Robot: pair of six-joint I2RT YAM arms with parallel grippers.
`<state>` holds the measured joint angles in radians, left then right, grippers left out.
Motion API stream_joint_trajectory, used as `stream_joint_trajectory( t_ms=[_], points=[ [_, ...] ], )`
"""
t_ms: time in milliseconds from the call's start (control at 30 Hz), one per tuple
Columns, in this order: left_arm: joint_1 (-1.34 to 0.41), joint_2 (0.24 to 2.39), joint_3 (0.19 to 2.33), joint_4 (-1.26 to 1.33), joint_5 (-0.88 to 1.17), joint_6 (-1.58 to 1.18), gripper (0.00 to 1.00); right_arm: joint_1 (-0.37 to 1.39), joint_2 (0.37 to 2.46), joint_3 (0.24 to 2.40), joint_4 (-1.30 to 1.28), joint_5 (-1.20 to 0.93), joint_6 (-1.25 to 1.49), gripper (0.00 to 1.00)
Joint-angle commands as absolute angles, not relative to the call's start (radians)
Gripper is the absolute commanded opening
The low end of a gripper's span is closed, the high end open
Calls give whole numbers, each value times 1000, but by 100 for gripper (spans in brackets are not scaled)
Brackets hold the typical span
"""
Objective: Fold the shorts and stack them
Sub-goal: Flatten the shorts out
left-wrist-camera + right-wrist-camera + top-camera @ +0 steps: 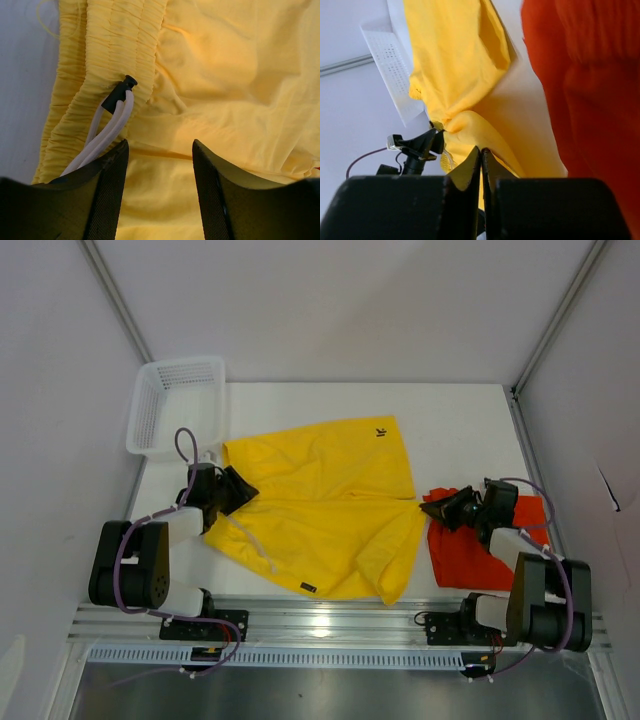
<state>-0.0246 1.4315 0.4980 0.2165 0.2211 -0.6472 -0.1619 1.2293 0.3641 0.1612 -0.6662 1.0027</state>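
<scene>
The yellow shorts [330, 510] lie spread across the table's middle, black logo [380, 429] at the far edge. My left gripper [243, 490] is open over their gathered waistband, jaws wide with yellow cloth [225, 75] between and under them; the white drawstring [107, 132] runs beside the left finger. My right gripper [432, 508] sits at the shorts' right hem. In the right wrist view its jaws [481, 150] are pressed together on a fold of the yellow cloth [455, 60]. The orange-red shorts [470, 550] lie under and beside the right arm, also in the right wrist view [590, 75].
A white mesh basket [160, 405] stands at the far left corner of the table, just beyond the left arm. White enclosure walls close in the left, right and far sides. The metal rail with both arm bases runs along the near edge.
</scene>
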Motion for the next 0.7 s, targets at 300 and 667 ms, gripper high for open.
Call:
stream_joint_trajectory(
  t_ms=[300,667],
  points=[
    [-17,1427,485,227,183,-627,57,-261,1439,567,225,-808,937,48],
    [-17,1460,523,203,176,-632,56,-117,1203,631,-279,-628,569,53]
  ],
)
